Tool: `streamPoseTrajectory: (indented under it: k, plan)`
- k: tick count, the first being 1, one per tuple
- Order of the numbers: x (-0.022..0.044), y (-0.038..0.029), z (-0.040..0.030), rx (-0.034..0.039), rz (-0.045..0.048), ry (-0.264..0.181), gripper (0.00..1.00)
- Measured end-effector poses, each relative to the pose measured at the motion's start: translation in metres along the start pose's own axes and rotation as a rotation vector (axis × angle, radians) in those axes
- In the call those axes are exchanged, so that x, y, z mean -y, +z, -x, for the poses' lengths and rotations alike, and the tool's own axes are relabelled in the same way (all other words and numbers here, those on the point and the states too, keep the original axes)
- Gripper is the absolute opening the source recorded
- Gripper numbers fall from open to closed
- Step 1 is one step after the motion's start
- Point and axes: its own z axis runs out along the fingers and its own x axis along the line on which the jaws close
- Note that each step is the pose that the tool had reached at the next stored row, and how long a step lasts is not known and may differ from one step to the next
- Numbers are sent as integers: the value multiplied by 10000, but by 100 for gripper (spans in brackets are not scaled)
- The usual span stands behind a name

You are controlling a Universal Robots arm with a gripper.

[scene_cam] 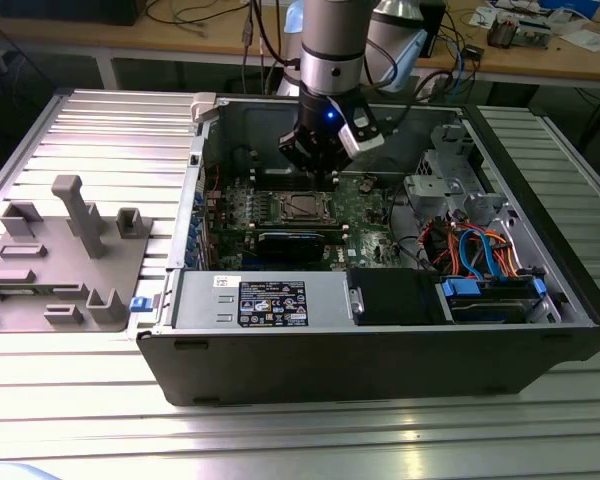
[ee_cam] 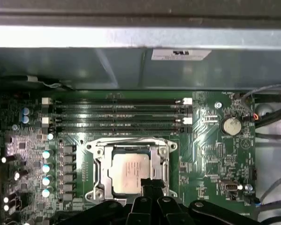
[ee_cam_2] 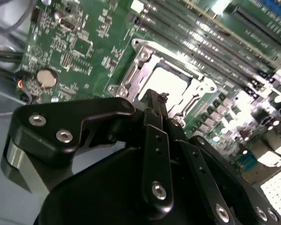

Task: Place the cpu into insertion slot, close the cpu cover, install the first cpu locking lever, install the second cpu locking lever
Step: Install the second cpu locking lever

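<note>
One computer case point(scene_cam: 380, 340), open on its side, rests on a ribbed metal bench point(scene_cam: 100, 130). One green circuit board point(scene_cam: 365, 205) lies inside it.

One cpu point(ee_cam: 129, 173), dull silver top upward, sits seated in the insertion slot point(ee_cam: 101, 174) at the middle of the board. One cpu cover point(ee_cam: 131, 146), a silvery frame with a square window, lies flat around the chip, which shows through the window. In the exterior view the same socket point(scene_cam: 304, 207) appears just below the arm.

One end effector point(ee_cam: 151, 185), black with several linked fingers, hangs directly over the socket's near edge. In the first wrist view its tip overlaps the corner of the chip; whether it touches cannot be told. In the second wrist view the end effector point(ee_cam_2: 155, 101) shows its fingers drawn together to a narrow tip with nothing held between them, the socket lying just beyond.

Four long memory slots point(ee_cam: 117, 115) run in parallel beside the socket, towards the case wall. One round coin cell point(ee_cam: 231, 125) sits on the board to one side of the socket.

One grey fixture tray point(scene_cam: 55, 265) with upright pegs stands on the bench, at the exterior view's left, right beside the case. One bundle of orange and blue cables point(scene_cam: 480, 250) lies in the case at the exterior view's right.
</note>
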Motion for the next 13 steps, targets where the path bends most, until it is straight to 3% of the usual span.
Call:
streamPoseTrajectory:
  k: [3, 7, 9, 11, 13]
  plan:
    - [88, -1, 0, -9, 1, -37, 11]
    - [152, 2, -5, -83, 15, -273, 11]
    - [241, 1, -14, -83, 34, -274, 11]
    - [318, -2, -29, -82, 151, -271, 11]
    - [350, -2, -59, -80, 271, -267, 11]
